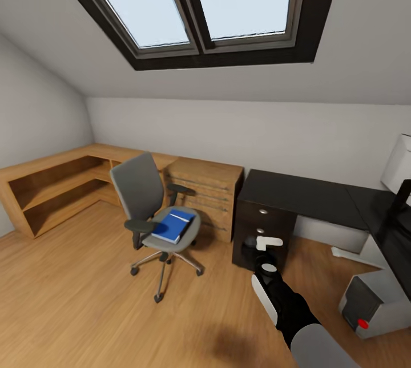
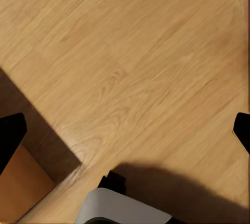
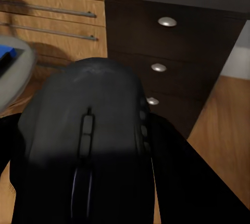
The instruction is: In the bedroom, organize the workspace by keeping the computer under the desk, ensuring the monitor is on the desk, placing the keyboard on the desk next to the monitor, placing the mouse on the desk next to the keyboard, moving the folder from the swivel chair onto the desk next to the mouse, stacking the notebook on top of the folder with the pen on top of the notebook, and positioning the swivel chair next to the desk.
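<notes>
The tabletop [image 1: 308, 194] stands bare ahead, the swivel chair [image 1: 149, 197] well left of it with the folder [image 1: 173, 225] on its seat. The right hand [image 1: 268, 245] grips the mouse [image 3: 88, 146] between both fingers; it looks light, rigid and smooth-shelled, so hold its flanks. Left hand [image 2: 125, 130] spread wide over floor.

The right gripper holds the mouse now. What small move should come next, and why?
Probably carry the mouse up and forward over the desk. The right gripper is clamped on it in front of the black drawer unit, below the desktop level. The glossy top ahead looks bare, so raising the arm first should avoid hitting the drawers.
</notes>
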### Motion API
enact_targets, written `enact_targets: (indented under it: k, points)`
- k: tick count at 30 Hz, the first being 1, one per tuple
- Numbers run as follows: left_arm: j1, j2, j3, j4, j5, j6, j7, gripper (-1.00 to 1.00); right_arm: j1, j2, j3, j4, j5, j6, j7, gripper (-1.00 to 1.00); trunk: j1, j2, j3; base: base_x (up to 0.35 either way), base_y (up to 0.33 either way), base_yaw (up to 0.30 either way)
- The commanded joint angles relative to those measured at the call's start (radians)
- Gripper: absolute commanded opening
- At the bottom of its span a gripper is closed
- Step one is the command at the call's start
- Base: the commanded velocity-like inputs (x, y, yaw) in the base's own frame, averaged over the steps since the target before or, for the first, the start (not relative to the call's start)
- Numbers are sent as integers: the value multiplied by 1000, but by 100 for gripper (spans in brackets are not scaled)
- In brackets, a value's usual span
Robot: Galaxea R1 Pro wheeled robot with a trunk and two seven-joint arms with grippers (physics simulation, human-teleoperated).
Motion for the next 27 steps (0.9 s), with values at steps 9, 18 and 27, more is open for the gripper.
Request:
enact_targets:
  k: [9,18,27]
  points:
    - [-1,2,-6,-1,7,1,9,100,-1,-1,5,-1,-11,3,-9,-100,1,-1,-1,325,0,0]
    - [-1,2,-5,0,6,0,9,100,-1,-1,5,-1,-11,3,-28,-100,1,-1,-1,326,0,0]
    - [-1,-2,-44,-9,4,-180,8,100,-1,-4,4,-23,-11,4,-29,-100,1,-1,-1,326,0,0]
